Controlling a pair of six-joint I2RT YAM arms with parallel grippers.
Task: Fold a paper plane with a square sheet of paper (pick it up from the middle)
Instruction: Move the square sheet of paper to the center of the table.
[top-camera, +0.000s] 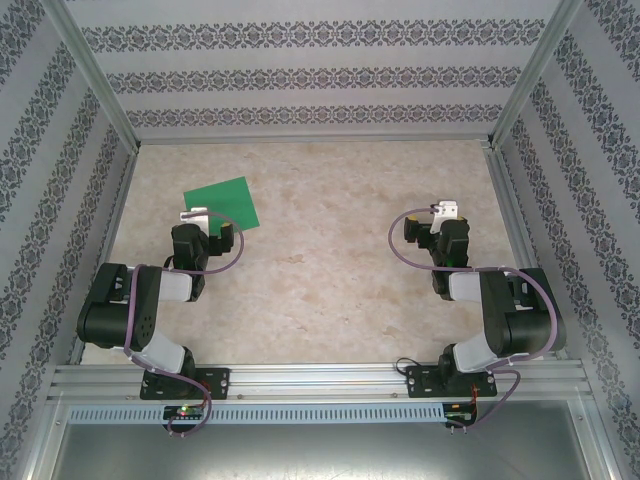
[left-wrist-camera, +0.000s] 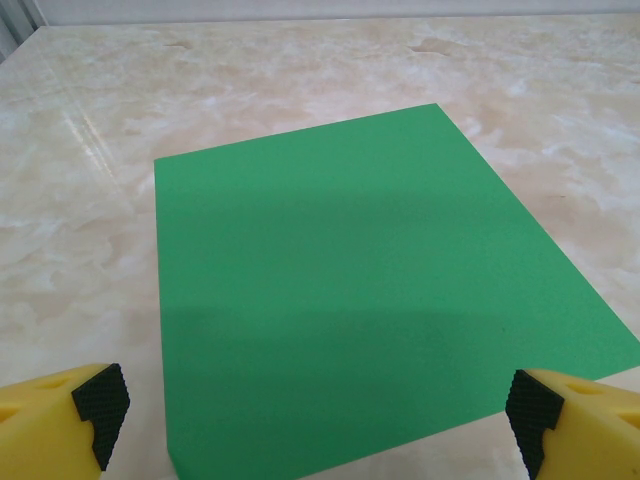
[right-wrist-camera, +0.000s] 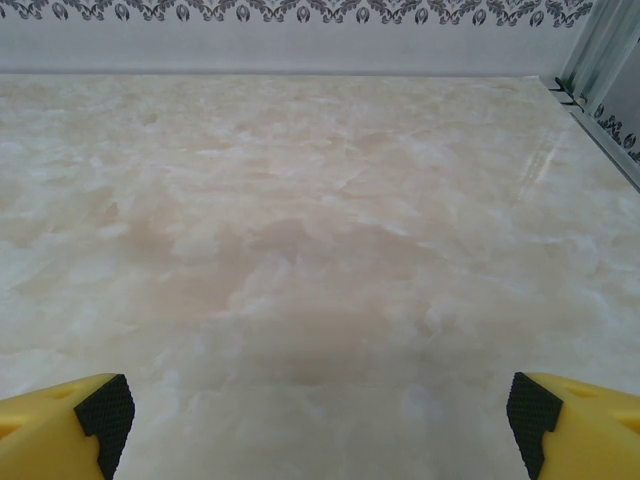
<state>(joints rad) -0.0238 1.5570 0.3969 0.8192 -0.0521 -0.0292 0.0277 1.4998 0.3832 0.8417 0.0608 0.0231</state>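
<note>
The light in here is bright and even, falling softly from overhead, so shadows stay faint. In the left wrist view a broad, soft-edged band of shadow lies across the square sheet of paper (left-wrist-camera: 370, 300), and the sheet is darker toward its near edge. In the right wrist view the table (right-wrist-camera: 320, 200) carries a dim smudge of shadow near its middle and pale glossy streaks of glare at the far right. The overhead picture looks washed-out and a little grainy.
</note>
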